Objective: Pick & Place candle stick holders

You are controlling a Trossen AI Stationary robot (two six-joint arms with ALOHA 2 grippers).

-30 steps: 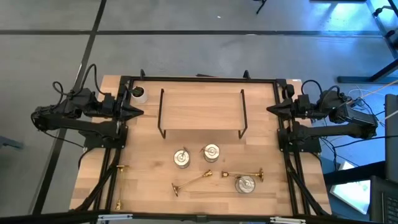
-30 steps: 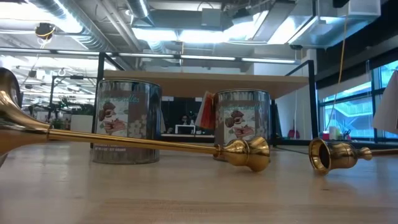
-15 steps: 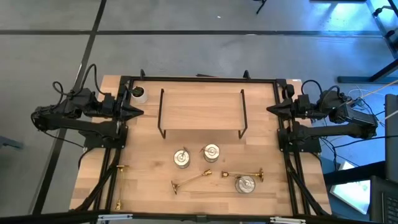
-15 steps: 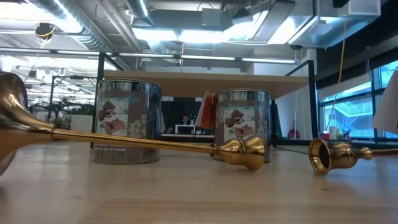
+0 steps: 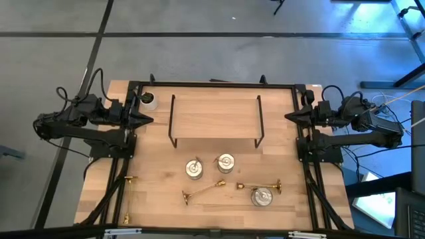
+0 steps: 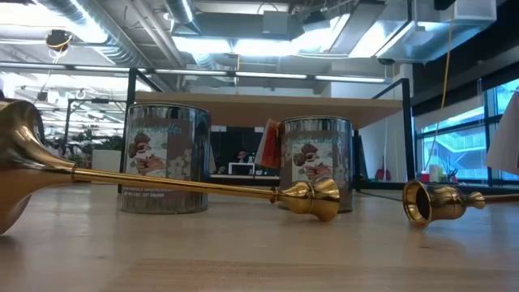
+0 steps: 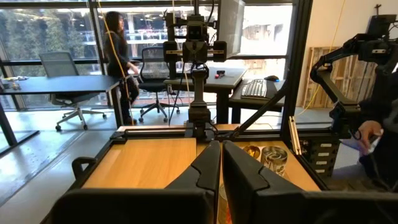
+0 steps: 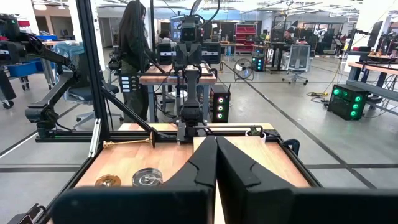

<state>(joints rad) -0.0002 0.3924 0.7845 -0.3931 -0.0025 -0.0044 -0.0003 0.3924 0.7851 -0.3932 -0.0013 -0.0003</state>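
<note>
Three gold candle stick holders lie on their sides on the wooden table [image 5: 159,199]. One [image 5: 202,191] is at the near middle, one [image 5: 259,186] to its right, and one [image 5: 126,199] at the left edge. Three silvery cups [image 5: 194,168], [image 5: 226,162], [image 5: 262,196] stand among them. In the low view the middle stick [image 6: 186,185] stretches in front of two cups [image 6: 165,159], [image 6: 316,162]. My left gripper [image 5: 149,119] and my right gripper [image 5: 288,117] hang shut and level above the table's left and right edges, far from the holders.
A wooden shelf on black metal legs [image 5: 216,119] stands across the far middle of the table. A small white pot [image 5: 147,99] sits at the far left corner. The black frame [image 5: 216,84] runs around the table. People and desks show in the room beyond.
Both arms have kept still. The middle gold stick has rolled a little on the table with nothing touching it. Its cup end has shifted toward the table's left, and its flared disc end has swung further into the low view.
</note>
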